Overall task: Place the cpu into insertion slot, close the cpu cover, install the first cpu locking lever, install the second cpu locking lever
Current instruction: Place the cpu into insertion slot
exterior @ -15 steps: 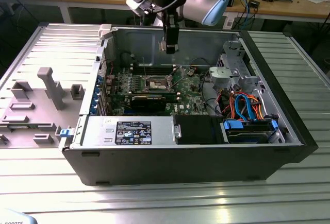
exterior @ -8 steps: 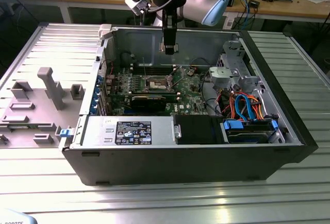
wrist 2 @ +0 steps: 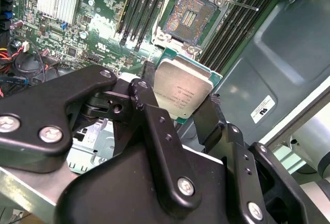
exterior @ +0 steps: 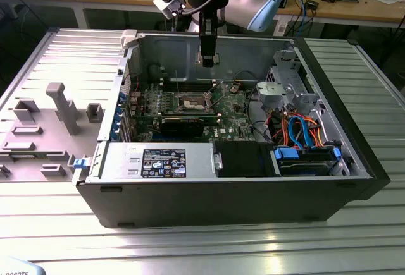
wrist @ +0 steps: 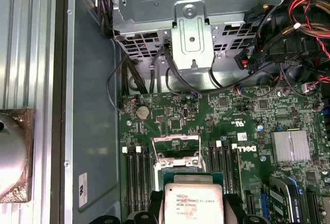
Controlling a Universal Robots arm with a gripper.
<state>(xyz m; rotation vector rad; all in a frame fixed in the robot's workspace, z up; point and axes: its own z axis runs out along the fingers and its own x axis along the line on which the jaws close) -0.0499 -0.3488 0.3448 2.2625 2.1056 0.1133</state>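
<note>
Along the exterior view's left, a grey fixture plate is lying on the ribbed metal table, its blocks sitting idle. Moving right, the open computer case is taking up the middle, with the green motherboard lying flat on its floor.

Over the board's far side the gripper is hanging from the arm, pointing straight down. In both wrist views its black fingers are pinching the cpu by two opposite edges, so the chip is riding in a firm grasp with its silver top facing up and its face lying about level with the board.

The insertion slot is sitting open, its dark centre showing. It is lying below the chip and a little to the near side of it in the exterior view, clearly apart from it, nothing touching. The chip's edges are running roughly square to the slot's rim. In the first wrist view the cpu cover is standing raised off the slot.

Further to the exterior view's right, a drive cage is standing in the case, and orange and blue cables are trailing beneath it.
</note>
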